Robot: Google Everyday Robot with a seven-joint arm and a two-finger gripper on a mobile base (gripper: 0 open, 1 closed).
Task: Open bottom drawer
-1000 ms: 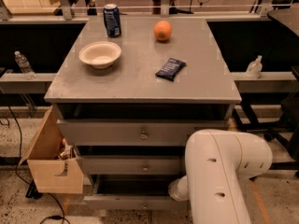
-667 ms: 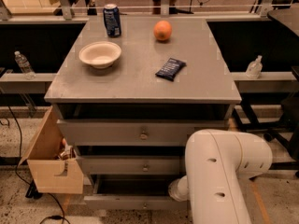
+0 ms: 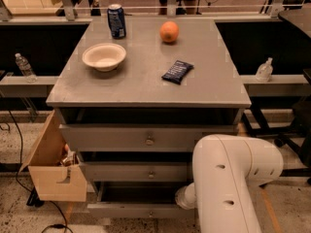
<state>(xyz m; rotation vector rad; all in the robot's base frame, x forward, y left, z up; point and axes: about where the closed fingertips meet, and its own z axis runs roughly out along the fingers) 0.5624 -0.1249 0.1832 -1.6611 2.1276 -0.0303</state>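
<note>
Nothing has shifted in the last second as far as I can see: arm, drawers and the stuff on top all sit where they were.

Closest to me is the big white arm [image 3: 228, 178], filling the lower right corner. Its far end dips down to the gripper [image 3: 181, 198], tucked low against the right part of the cabinet at bottom-drawer height. Honestly can't tell whether it's open or clamped on anything, since the arm covers it.

The bottom drawer [image 3: 126, 210] is right there, lowest of the three, and its slim front already sticks out past the one above, with a dark gap behind it. My read is it's partly open. The front runs side to side, and its little knob [image 3: 149, 213] sits just off to the gripper's left, so any pull has to come straight out toward the robot.

Above it are the middle drawer [image 3: 131, 171] and the top drawer [image 3: 121, 139]. A cardboard box [image 3: 51, 178] hangs off the left side. Up on the cabinet top [image 3: 146, 89] are a dark snack packet [image 3: 177, 72] and a bowl [image 3: 104, 56], then an orange [image 3: 169, 32] and a soda can [image 3: 116, 21] at the back.
</note>
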